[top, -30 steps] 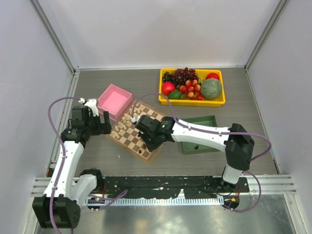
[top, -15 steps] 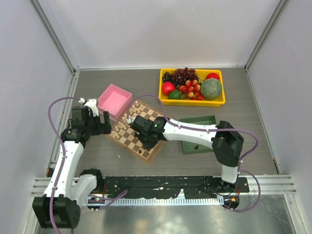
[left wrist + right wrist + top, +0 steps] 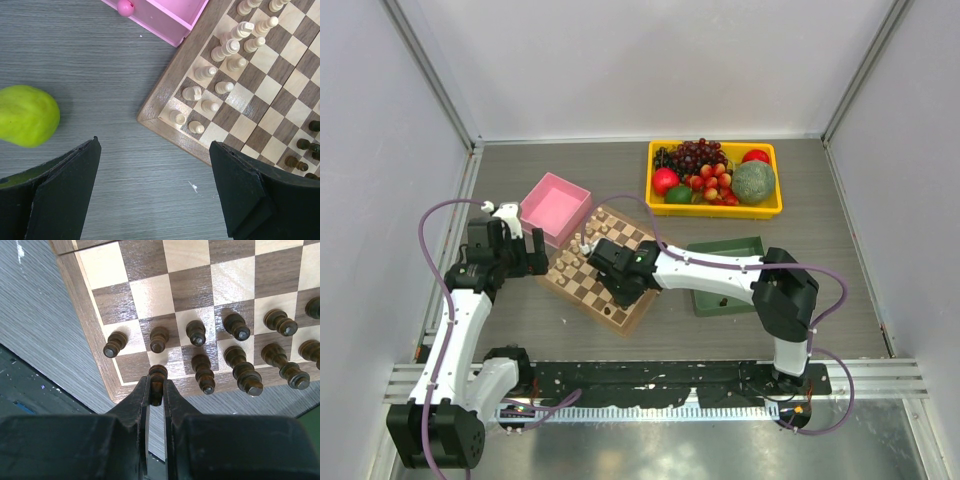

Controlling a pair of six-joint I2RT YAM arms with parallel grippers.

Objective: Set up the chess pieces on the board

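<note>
The board (image 3: pixel 582 288) lies tilted at the table's middle left. In the right wrist view my right gripper (image 3: pixel 156 387) is shut on a dark chess piece (image 3: pixel 158 375), hanging over the board's (image 3: pixel 190 285) near border by a corner. Several dark chess pieces (image 3: pixel 196 333) stand in two rows on the squares beside it. Cream pieces (image 3: pixel 227 50) fill the far side of the board (image 3: pixel 260 80). My left gripper (image 3: pixel 154 145) is open over bare table, just off the board's left corner, holding nothing. From above, the right gripper (image 3: pixel 617 288) covers the board's right part.
A pink box (image 3: pixel 556 208) touches the board's far left corner. A green fruit (image 3: pixel 25 122) lies on the table left of my left gripper. A green tray (image 3: pixel 725 245) sits right of the board, a yellow tray (image 3: pixel 715 211) of fruit behind it.
My right arm moved left and down over the board's right side with the dark piece still gripped, then almost stopped. The left arm has not moved.
</note>
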